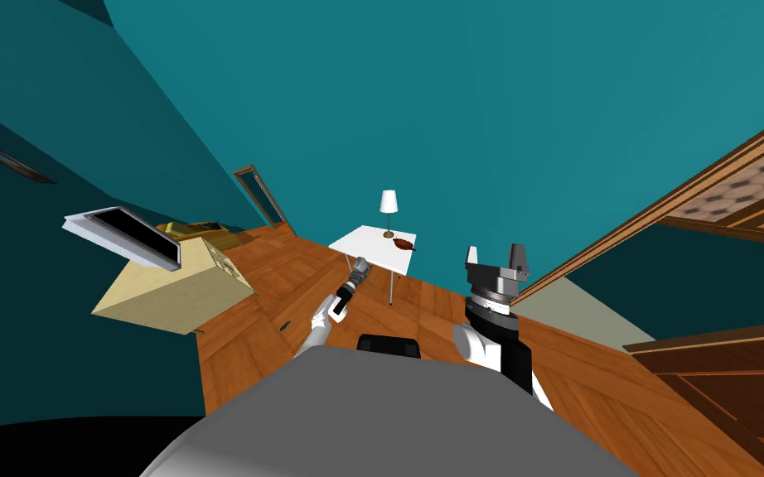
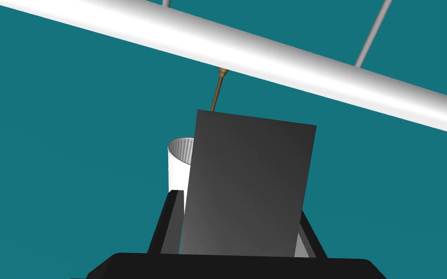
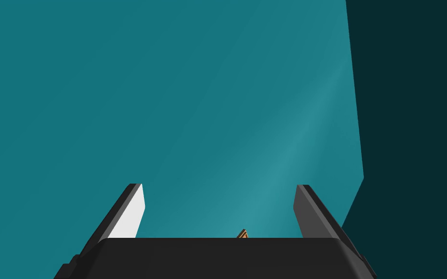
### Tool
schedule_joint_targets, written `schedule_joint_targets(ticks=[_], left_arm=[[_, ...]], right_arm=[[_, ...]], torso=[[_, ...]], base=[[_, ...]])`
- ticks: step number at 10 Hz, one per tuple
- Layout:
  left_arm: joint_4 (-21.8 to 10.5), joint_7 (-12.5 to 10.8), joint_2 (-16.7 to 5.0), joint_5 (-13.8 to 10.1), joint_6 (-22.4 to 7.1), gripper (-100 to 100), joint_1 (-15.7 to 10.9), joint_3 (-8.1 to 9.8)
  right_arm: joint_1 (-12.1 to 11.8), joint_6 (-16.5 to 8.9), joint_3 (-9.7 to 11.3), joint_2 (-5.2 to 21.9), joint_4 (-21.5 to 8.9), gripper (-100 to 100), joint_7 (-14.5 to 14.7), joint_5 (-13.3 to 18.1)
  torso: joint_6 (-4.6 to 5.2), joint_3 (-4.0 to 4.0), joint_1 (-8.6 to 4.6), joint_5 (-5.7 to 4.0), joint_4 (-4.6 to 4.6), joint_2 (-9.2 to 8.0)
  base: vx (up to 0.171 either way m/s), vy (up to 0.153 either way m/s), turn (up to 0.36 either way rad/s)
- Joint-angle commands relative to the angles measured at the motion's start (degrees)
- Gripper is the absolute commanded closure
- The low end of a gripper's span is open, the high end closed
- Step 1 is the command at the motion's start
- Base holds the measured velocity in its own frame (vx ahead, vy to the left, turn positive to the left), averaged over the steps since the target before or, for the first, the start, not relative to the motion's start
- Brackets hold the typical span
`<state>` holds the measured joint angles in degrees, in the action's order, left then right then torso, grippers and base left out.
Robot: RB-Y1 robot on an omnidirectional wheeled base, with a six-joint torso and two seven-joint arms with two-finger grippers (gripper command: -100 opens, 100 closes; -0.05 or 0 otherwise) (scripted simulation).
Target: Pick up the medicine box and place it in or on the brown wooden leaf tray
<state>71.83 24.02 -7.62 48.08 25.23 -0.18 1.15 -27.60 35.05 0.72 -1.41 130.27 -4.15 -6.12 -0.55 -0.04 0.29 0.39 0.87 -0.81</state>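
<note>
Medicine box [image 2: 251, 169] sits clamped in left gripper [image 2: 239, 203]; right gripper [image 3: 218, 188] fingers spread apart.

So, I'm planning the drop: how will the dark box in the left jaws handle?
The dark box looks stiff: its face is flat and its edges straight under the grip. Taller than wide, it may tip if stood on end, so lay it flat on the leaf tray.

White table [image 1: 365, 247] bearing a white-shaded lamp [image 1: 388, 201]; tan cabinet [image 1: 175, 291] well apart on wooden floor [image 1: 239, 352]

lamp [image 1: 388, 204] just beside leaf tray [image 1: 403, 243]
</note>
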Motion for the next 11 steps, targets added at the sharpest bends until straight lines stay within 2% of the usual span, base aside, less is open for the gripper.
schedule_joint_targets(ticks=[1,6,7,11], left_arm=[[-0.2,-2.3,-0.1,0.5,-1.0,100,-1.2,-0.24],[-1.2,-7.6,0.3,1.5,-4.2,100,-5.5,-1.0],[-1.5,-9.0,0.5,1.5,-5.7,100,-7.3,-1.34],[-2.4,-10.3,0.2,1.1,-9.2,100,-11.0,-2.05]], right_arm=[[0.0,0.0,0.0,0.0,0.0,0,0.0,0.0],[0.0,0.0,0.0,0.0,0.0,0,0.0,0.0],[0.0,0.0,0.0,0.0,0.0,0,0.0,0.0],[0.0,0.0,0.0,0.0,0.0,0,0.0,0.0]], torso=[[0.0,0.0,0.0,0.0,0.0,0.0],[0.07,-0.08,0.02,0.04,-0.02,0.19],[0.1,-0.09,-0.01,0.04,-0.04,0.25],[0.2,-0.26,-0.17,0.01,-0.03,0.6]], base=[[-0.098,-0.034,0.021],[-0.072,-0.042,-0.008],[-0.015,-0.07,-0.08],[0.046,-0.08,-0.093]])
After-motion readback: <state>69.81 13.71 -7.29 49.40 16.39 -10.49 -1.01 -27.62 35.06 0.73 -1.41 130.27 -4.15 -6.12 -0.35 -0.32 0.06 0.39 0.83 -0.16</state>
